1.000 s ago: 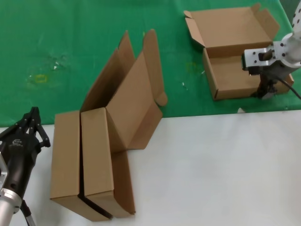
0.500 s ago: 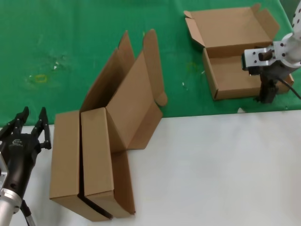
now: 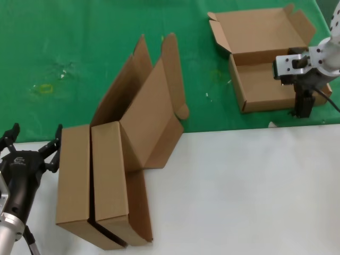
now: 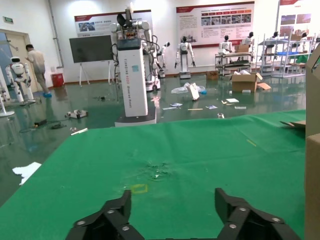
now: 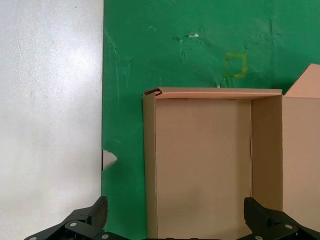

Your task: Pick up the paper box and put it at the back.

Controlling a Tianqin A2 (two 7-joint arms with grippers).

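Inspector: Where is the paper box (image 3: 263,79) found?

Recorder: It is found at the far right, resting wholly on the green cloth (image 3: 79,53). Its tray is open and its lid (image 3: 260,29) is laid flat on the cloth beyond it, side flaps raised. A torn white scrap (image 3: 272,124) is seen at the cloth's near edge, towards the tray's near left corner.

Inspector: And the right tool (image 3: 302,106)?

Recorder: It is held above the near right end of that tray, pointed downward. In the right wrist view its fingers (image 5: 82,220) are seen spread wide, wider than the tray's (image 5: 202,160) width; one finger lies outside the tray's wall, over the cloth's edge, the other over the far wall. No contact with the cardboard can be confirmed.

Inspector: The left tool (image 3: 32,146)?

Recorder: It is noted at the near left, over the white bench (image 3: 239,191), just beside the left face of the outer box (image 3: 73,178). Its fingers (image 4: 107,215) are spread and nothing is held between them.

Inspector: Other items?

Recorder: Two more boxes are recorded at the left centre, standing on edge side by side on the bench, the inner box (image 3: 109,178) touching the outer. Their lids (image 3: 151,101) are raised and leaned back over the cloth. A yellowish tape mark (image 3: 45,88) is noted on the cloth at far left.
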